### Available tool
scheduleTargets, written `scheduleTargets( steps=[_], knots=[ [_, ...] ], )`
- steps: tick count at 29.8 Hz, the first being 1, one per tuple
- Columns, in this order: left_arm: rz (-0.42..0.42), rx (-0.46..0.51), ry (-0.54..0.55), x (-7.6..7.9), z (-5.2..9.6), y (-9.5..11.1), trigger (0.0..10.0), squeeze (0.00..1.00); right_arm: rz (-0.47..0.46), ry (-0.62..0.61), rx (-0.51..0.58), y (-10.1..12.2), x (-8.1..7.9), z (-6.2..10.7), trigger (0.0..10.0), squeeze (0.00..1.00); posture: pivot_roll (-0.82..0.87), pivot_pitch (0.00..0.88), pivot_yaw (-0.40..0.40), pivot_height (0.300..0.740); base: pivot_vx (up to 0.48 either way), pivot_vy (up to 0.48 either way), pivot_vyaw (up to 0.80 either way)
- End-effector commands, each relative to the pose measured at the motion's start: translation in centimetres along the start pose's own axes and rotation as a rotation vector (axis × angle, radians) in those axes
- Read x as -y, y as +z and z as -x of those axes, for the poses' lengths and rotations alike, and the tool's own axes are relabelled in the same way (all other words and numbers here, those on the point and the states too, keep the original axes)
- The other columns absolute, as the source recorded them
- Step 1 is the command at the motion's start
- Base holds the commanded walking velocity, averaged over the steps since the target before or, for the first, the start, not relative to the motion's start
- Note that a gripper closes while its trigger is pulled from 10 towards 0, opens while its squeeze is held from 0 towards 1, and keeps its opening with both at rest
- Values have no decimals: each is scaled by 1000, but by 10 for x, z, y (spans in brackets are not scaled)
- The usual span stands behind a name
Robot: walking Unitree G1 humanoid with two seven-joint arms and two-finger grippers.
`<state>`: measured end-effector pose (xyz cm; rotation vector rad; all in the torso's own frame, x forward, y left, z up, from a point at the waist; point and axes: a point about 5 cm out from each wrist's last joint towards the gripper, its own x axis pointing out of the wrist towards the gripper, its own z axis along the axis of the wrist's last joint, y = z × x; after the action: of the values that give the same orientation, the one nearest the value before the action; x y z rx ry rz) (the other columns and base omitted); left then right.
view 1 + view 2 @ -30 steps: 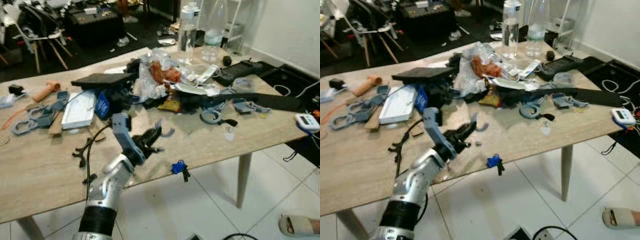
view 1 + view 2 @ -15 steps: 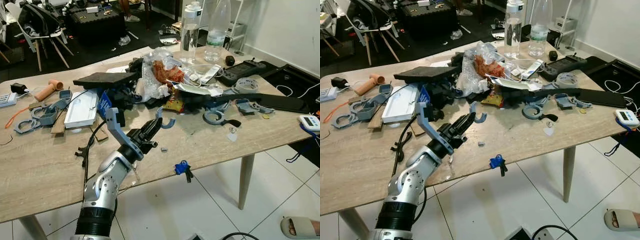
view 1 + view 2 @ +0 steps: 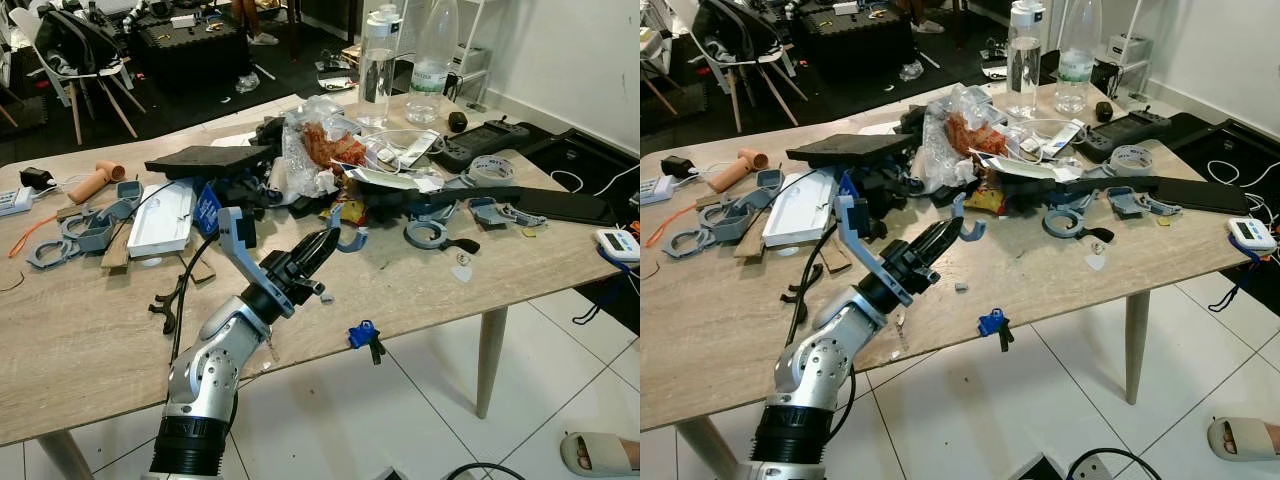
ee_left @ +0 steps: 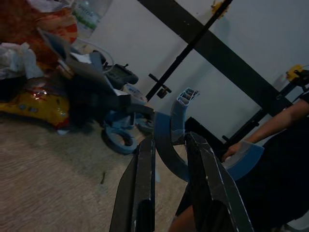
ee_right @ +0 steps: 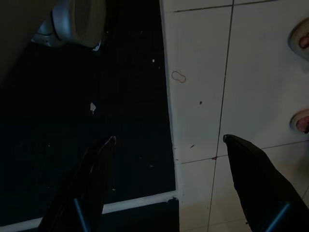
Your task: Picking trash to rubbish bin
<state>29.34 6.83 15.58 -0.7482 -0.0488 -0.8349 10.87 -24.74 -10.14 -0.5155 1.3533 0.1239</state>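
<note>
Curved blue plastic scrap (image 3: 343, 237), apparently trash, pinched in left hand (image 3: 325, 245) above wooden table (image 3: 90, 330).

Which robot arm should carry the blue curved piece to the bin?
Left. Its gripper already holds the blue piece above the table; the right gripper hangs open over the floor.

A pale wood-grain worktop (image 3: 90, 340) on slanted legs stands on glossy white floor tiles (image 3: 400, 420). A white wall (image 3: 580, 60) rises at right; beyond lies dark flooring (image 3: 190, 95) with chairs (image 3: 85, 70).
</note>
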Motion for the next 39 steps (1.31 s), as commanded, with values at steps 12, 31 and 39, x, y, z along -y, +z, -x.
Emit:
scheduleTargets(
  steps=[12,31,39],
  knots=[
    [-37,-71,59,-5,10,-21,10000,0,21,12,5,6,-3,0,10000,0,-95,23,55,740,-95,0,0],
    [-58,-81,40,-3,12,-23,10000,0,24,11,8,8,-1,0,10000,0,-88,26,58,740,-437,0,0],
    [-67,-98,44,-6,18,-25,10000,0,20,17,14,11,-7,0,10000,0,-86,26,61,740,-449,0,0]
  ],
)
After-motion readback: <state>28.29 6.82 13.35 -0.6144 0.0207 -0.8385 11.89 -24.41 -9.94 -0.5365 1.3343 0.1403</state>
